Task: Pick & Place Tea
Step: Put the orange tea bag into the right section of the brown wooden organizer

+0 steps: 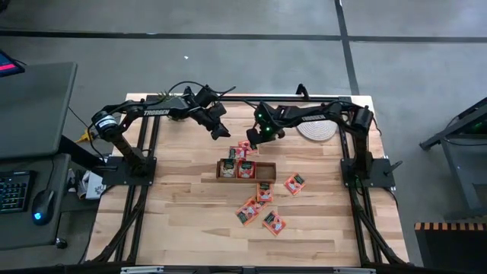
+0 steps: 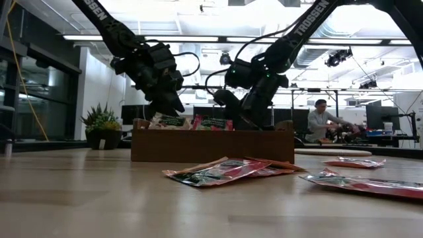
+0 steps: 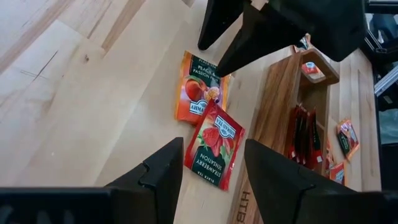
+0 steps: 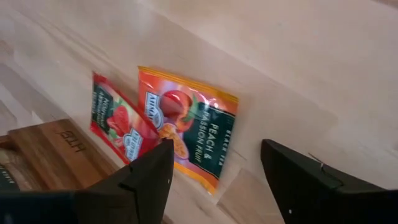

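Right wrist view: my right gripper [image 4: 214, 171] hangs wide open and empty right over the peach sachet [image 4: 189, 127], nearer than the left gripper [image 3: 211, 168], also open.

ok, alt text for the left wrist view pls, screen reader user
Two tea sachets lie overlapping on the wooden table: a strawberry sachet partly over a peach sachet, beside the long wooden box. The left gripper, fingers open and empty, frames them, and the right gripper, open too, hangs just beyond them. More sachets stand upright inside the box.
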